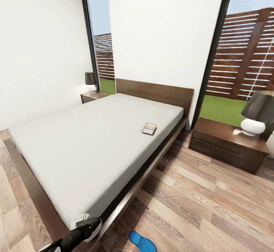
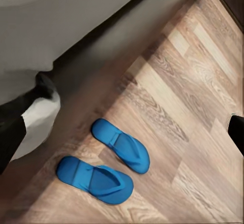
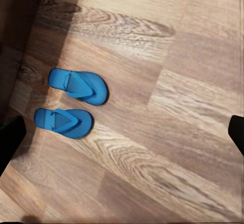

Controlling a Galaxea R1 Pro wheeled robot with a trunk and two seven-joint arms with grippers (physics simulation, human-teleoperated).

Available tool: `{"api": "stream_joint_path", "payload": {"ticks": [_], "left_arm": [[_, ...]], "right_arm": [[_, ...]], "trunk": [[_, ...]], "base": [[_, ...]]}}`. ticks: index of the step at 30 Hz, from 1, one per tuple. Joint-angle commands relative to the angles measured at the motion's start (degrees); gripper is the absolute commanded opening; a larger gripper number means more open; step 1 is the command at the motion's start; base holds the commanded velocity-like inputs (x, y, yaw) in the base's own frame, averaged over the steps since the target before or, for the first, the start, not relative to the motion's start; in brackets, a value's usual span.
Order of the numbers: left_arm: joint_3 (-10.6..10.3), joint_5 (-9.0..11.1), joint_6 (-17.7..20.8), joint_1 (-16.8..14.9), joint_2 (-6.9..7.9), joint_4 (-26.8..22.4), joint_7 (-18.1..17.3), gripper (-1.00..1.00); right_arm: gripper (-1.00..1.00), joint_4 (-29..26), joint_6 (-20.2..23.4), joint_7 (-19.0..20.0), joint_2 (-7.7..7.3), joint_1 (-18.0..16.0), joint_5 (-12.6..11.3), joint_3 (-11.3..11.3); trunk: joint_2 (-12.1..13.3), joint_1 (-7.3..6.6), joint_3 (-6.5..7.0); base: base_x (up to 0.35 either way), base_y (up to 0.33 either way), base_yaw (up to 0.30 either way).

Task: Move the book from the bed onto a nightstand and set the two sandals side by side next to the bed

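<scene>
The book (image 1: 148, 128) lies flat on the bed (image 1: 95, 137), near the mattress's right edge and toward the headboard. The nightstand (image 1: 228, 145) stands right of the bed, and a second nightstand (image 1: 93, 97) sits at the far left by the wall. Two blue sandals (image 2: 121, 145) (image 2: 94, 179) lie side by side on the wood floor close to the bed frame; the right wrist view shows them too (image 3: 79, 86) (image 3: 63, 121). One sandal (image 1: 142, 241) peeks in at the head view's lower edge. My left gripper (image 2: 123, 132) and right gripper (image 3: 122, 137) hang open above the floor, both empty.
A lamp (image 1: 257, 114) with a dark shade takes up the right end of the near nightstand, and a similar lamp (image 1: 91, 81) stands on the far one. My left arm (image 1: 76, 235) crosses the bed's near corner. Open plank floor (image 1: 198, 206) stretches between bed and nightstand.
</scene>
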Motion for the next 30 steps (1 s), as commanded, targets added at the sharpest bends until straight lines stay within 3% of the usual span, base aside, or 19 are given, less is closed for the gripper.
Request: {"api": "stream_joint_path", "payload": {"ticks": [1,30], "left_arm": [[0.09,0.32,0.23,-0.01,0.0,0.0,-0.25,1.0],[0.09,0.32,0.23,-0.01,-0.03,0.0,-0.27,1.0]], "right_arm": [[1.0,0.05,0.17,0.28,0.02,-0.05,0.17,-0.46],[1.0,0.05,0.17,0.21,0.02,-0.05,0.17,-0.38]], "trunk": [[-0.02,-0.01,-0.05],[-0.02,-0.01,-0.05]], "base": [[0.0,-0.015,-0.283],[0.0,-0.056,-0.283]]}}
